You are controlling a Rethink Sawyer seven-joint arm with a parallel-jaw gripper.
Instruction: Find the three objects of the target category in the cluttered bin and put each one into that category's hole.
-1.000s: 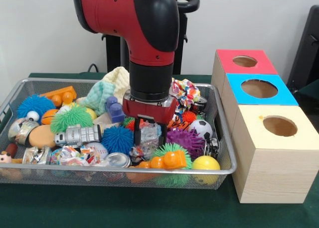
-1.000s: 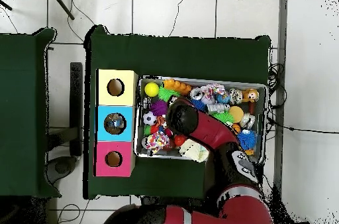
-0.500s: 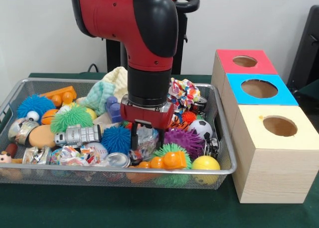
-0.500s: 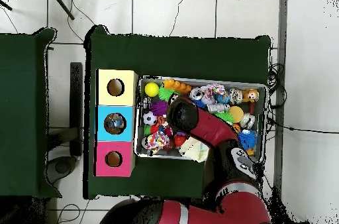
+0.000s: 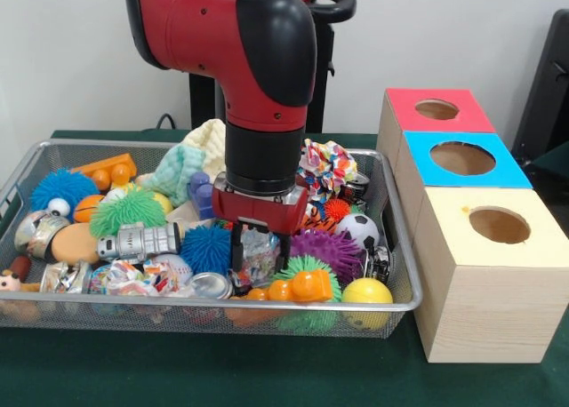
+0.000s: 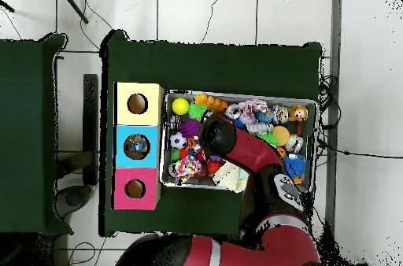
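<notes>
My gripper [image 5: 260, 254] is lowered into the wire mesh bin [image 5: 402, 247], near its front middle. Its fingers [image 5: 237, 247] stand open on either side of a crumpled clear wrapper [image 5: 261, 244]. A blue spiky ball [image 5: 209, 248] lies to the wrapper's left and a purple spiky ball [image 5: 331, 251] to its right. An orange toy [image 5: 298, 287] on a green spiky ball sits just in front. In the overhead view the red arm [image 6: 236, 149] covers the gripper and the bin's [image 6: 236, 95] middle.
Three boxes with round holes stand right of the bin: red-topped [image 5: 436, 110], blue-topped [image 5: 462, 159], yellow-topped [image 5: 498, 226]. The bin also holds a yellow ball [image 5: 367, 291], a soccer ball [image 5: 358, 228], a silver robot toy [image 5: 138, 242] and a knitted cloth [image 5: 191, 158].
The gripper has dropped lower into the bin and shifted slightly left, so its fingers now reach deeper around the crumpled wrapper.
</notes>
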